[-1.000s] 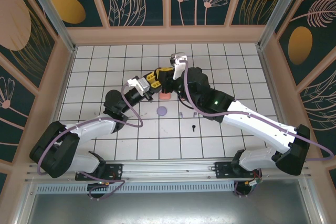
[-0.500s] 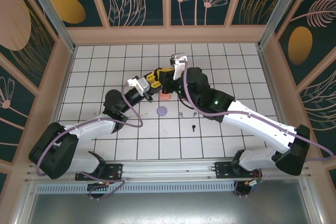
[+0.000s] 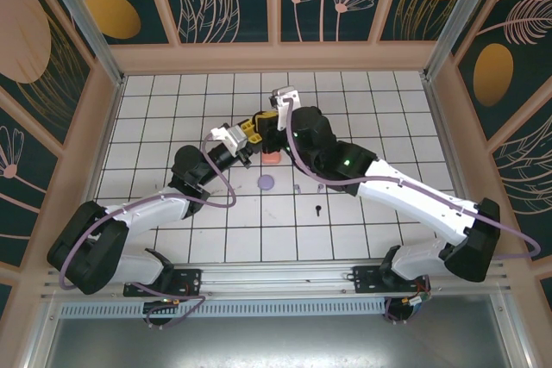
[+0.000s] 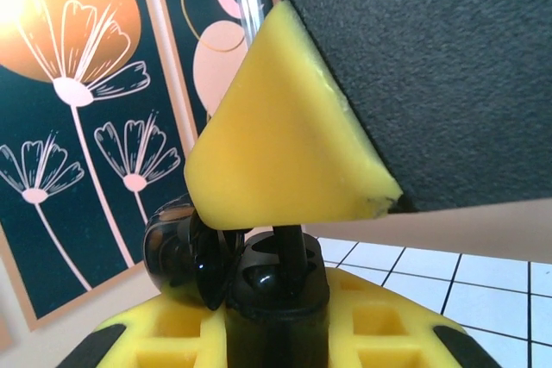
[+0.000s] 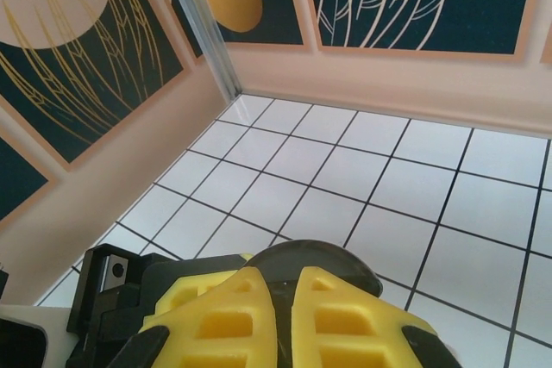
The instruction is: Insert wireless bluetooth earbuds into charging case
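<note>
My left gripper (image 3: 252,132) is shut on a black charging case (image 4: 274,316), held upright off the floor between its yellow fingers (image 4: 392,333). The case's round lid (image 4: 171,252) hangs open to the left. A black earbud (image 4: 291,252) stands stem-up in the case's socket. My right gripper (image 3: 264,123) comes down on it from above, shut on the earbud, and its yellow finger (image 4: 285,144) covers the stem's top. In the right wrist view the right gripper (image 5: 285,303) sits over the dark lid (image 5: 315,260). Another black earbud (image 3: 318,209) and two lilac earbuds (image 3: 296,187) lie on the tiles.
A salmon-pink case (image 3: 272,159) sits on the floor just below the grippers, and a lilac case (image 3: 266,182) lies a tile nearer. Wooden walls (image 3: 103,127) ring the white tiled floor (image 3: 172,109), with free tiles at the back and on both sides.
The right arm's wrist has shifted slightly left over the left gripper. The left arm and the things on the floor have stayed put.
</note>
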Tool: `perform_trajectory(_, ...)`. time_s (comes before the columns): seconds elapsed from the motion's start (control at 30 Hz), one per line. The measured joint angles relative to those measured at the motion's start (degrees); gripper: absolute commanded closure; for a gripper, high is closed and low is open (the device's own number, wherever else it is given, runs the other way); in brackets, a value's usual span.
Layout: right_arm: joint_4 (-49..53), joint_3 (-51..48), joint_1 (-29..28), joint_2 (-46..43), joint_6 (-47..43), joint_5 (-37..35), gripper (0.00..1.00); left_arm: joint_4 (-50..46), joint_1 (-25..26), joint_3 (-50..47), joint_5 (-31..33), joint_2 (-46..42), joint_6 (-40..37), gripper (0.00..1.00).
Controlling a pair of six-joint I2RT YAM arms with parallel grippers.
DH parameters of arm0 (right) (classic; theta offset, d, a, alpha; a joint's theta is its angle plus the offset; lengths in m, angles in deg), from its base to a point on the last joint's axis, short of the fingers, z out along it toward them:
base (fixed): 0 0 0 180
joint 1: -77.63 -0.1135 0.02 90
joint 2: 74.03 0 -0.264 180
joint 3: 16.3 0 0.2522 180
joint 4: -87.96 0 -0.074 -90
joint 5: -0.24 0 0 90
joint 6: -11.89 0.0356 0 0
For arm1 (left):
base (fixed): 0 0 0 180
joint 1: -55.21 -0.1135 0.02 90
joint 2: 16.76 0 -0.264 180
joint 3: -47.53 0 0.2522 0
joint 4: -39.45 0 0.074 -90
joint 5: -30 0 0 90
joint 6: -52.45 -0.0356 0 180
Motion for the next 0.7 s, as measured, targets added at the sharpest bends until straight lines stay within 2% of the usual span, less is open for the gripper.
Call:
perform_trajectory(0.1, 0.76, 1.03, -0.20, 1.16, -0.81, -0.90, 0.90, -0.70, -0.22, 0.00, 0.55, 0.00, 0.00, 1.00)
perform_trajectory(0.6, 3.10, 1.81, -1.64, 1.36, 0.33, -1.60, 0.62, -0.81, 0.17, 0.26, -0.31, 0.00, 0.02, 1.00)
perform_trajectory(0.7, 3.85, 2.71, -1.86, 1.64, 0.92, -1.62, 0.53, -0.66, 0.28, 0.33, -0.26, 0.00, 0.20, 1.00)
